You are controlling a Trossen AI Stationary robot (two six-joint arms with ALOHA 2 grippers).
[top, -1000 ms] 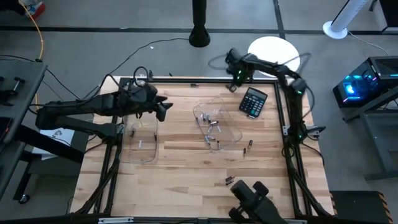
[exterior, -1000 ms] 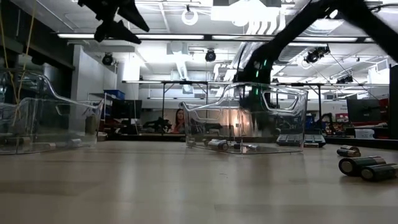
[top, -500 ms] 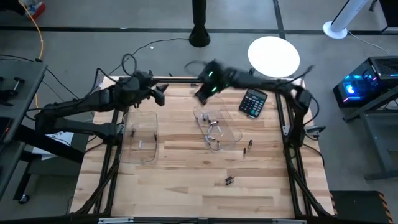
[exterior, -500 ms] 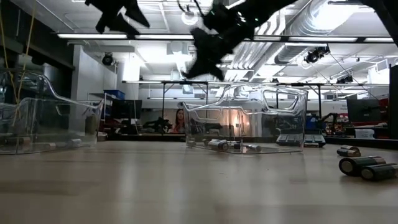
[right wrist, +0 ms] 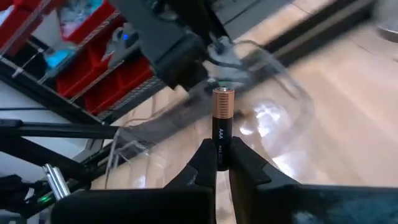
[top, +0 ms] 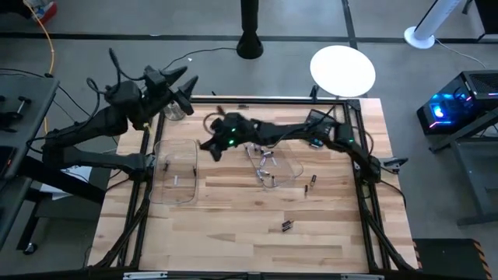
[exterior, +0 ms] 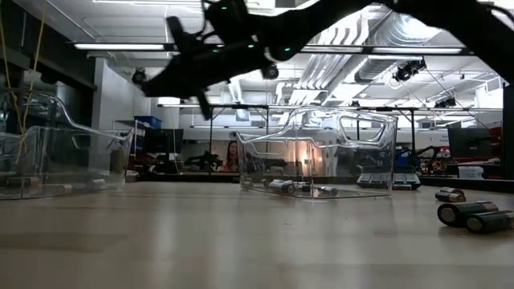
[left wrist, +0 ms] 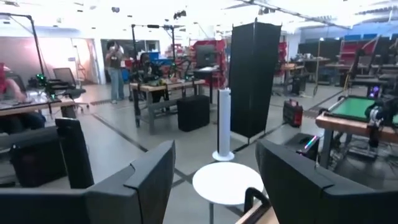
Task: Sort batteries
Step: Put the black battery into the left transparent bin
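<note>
While the left gripper (top: pixel 180 84) waits above the table's far-left corner with its fingers (left wrist: pixel 146 180) spread wide and nothing between them, the right gripper (top: pixel 208 146) reaches across the middle of the table (top: pixel 233 225) toward the left tray (top: pixel 176 173). Its fingers (right wrist: pixel 205 158) are closed on a cell (right wrist: pixel 222 127), black with a copper end and marked AAA, which stands up out of the tips. From above, this gripper hangs just beside the left tray's near-centre edge, between the two trays. That tray holds three cells (top: pixel 177 180). The centre tray (top: pixel 272 159) holds several more (top: pixel 264 165), also seen low through its clear wall (exterior: pixel 301 189). Loose cells lie on the wood: a pair just right of the centre tray (top: pixel 311 183), and another near the front (top: pixel 285 226). Three show close up at the low view's right edge (exterior: pixel 470 213).
</note>
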